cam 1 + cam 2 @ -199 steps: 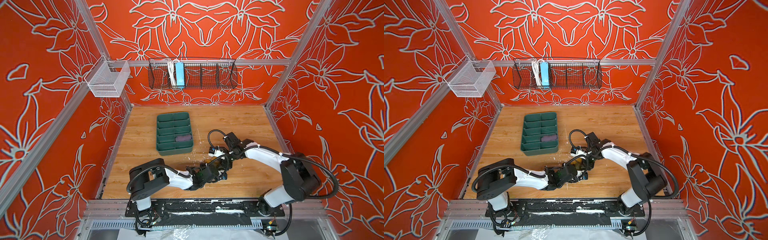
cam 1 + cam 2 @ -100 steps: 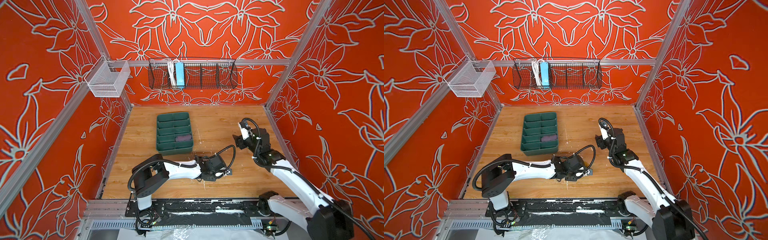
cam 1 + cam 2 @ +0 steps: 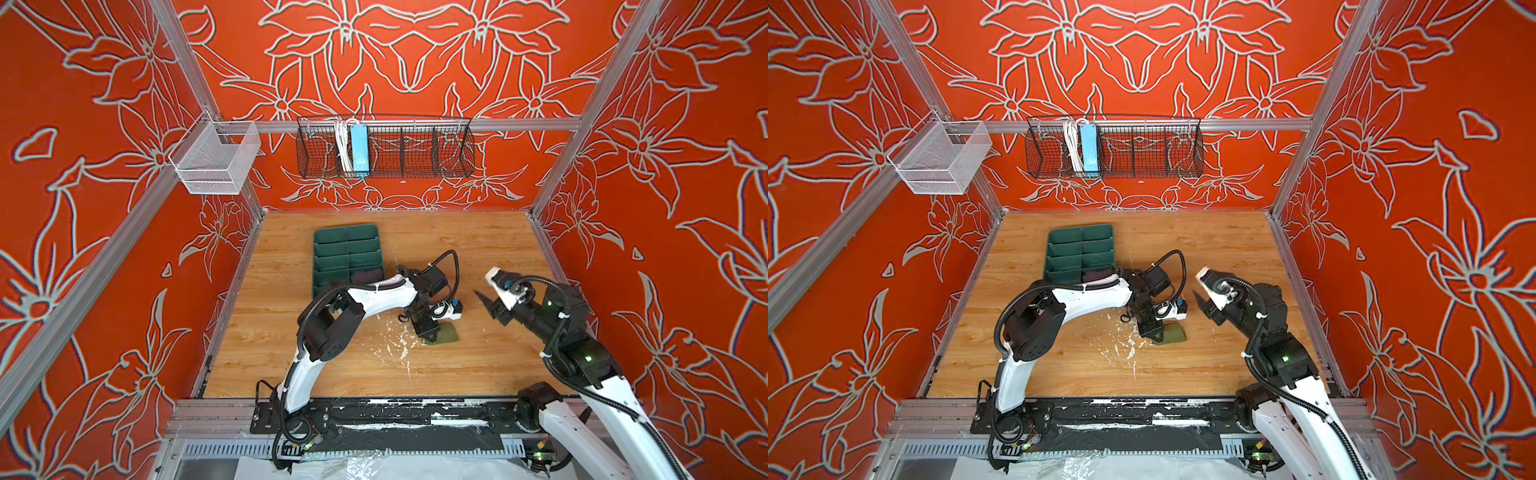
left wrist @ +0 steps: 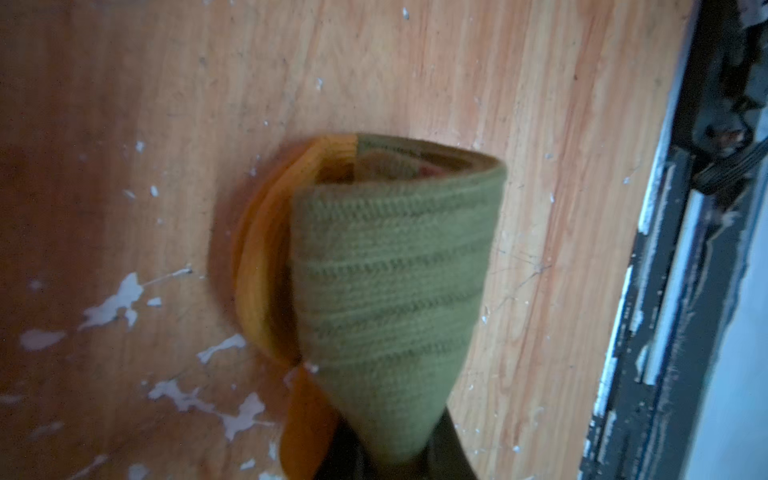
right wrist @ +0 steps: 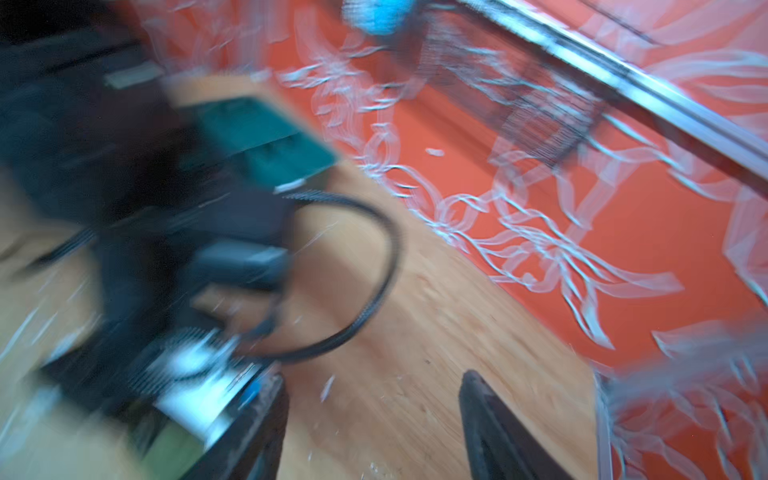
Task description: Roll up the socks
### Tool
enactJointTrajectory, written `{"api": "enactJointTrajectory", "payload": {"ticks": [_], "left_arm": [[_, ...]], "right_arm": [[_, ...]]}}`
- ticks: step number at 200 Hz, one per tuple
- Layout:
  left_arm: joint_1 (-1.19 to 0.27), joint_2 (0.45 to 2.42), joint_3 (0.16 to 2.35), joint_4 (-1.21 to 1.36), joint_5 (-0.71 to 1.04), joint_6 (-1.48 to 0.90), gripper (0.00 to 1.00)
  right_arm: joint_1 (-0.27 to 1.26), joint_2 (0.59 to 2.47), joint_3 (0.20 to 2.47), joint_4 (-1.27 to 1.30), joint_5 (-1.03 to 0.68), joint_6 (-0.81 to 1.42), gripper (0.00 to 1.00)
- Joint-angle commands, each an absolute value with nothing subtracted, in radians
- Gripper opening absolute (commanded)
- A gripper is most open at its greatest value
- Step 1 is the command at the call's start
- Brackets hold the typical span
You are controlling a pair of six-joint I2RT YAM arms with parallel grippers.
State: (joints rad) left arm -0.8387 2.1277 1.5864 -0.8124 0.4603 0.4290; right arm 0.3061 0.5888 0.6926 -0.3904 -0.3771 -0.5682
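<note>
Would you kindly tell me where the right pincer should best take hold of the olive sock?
Probably the wide free end of the olive sock, opposite the narrow end pinched in the left pincer. It fans out there into a flat layered fold. The open right pincer sits on that side in both top views, so approach from the right, jaws across the fold's thickness.

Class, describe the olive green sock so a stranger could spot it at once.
On the wooden tabletop, look right of the dark green tray, nearer the front. The left gripper's jaws pinch the olive green sock, folded, mustard-edged; the purple sock lies in the tray.
</note>
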Motion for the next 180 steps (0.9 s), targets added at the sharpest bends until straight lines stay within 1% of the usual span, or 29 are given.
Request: {"api": "enactJointTrajectory", "payload": {"ticks": [1, 14, 36, 48, 64, 85, 100, 137, 180], "left_arm": [[-0.849, 2.272, 1.564, -1.037, 0.504, 0.391, 0.00], [-0.843, 2.279, 1.578, -1.036, 0.506, 0.381, 0.00], [-0.838, 2.285, 1.593, -1.040, 0.499, 0.383, 0.00], [-0.835, 2.284, 1.596, -1.040, 0.496, 0.382, 0.00], [-0.831, 2.283, 1.601, -1.034, 0.498, 0.379, 0.00], [-0.830, 2.281, 1.603, -1.029, 0.495, 0.377, 0.00], [-0.830, 2.281, 1.602, -1.028, 0.493, 0.375, 0.00], [-0.830, 2.283, 1.592, -1.025, 0.495, 0.376, 0.00], [-0.830, 2.278, 1.598, -1.027, 0.492, 0.377, 0.00]], "right_arm": [[0.332, 0.617, 0.691, -0.707, -0.633, -0.903, 0.66], [0.385, 0.656, 0.672, -0.755, -0.554, -0.989, 0.65], [0.551, 0.749, 0.638, -0.727, -0.356, -1.062, 0.65], [0.622, 0.798, 0.623, -0.650, -0.308, -1.052, 0.65], [0.670, 0.859, 0.576, -0.498, -0.284, -1.047, 0.65], [0.690, 0.965, 0.533, -0.350, -0.259, -1.075, 0.65], [0.696, 1.046, 0.533, -0.298, -0.229, -1.087, 0.65], [0.698, 1.172, 0.509, -0.138, -0.100, -1.068, 0.65], [0.698, 1.283, 0.503, -0.169, -0.009, -1.115, 0.67]]}}
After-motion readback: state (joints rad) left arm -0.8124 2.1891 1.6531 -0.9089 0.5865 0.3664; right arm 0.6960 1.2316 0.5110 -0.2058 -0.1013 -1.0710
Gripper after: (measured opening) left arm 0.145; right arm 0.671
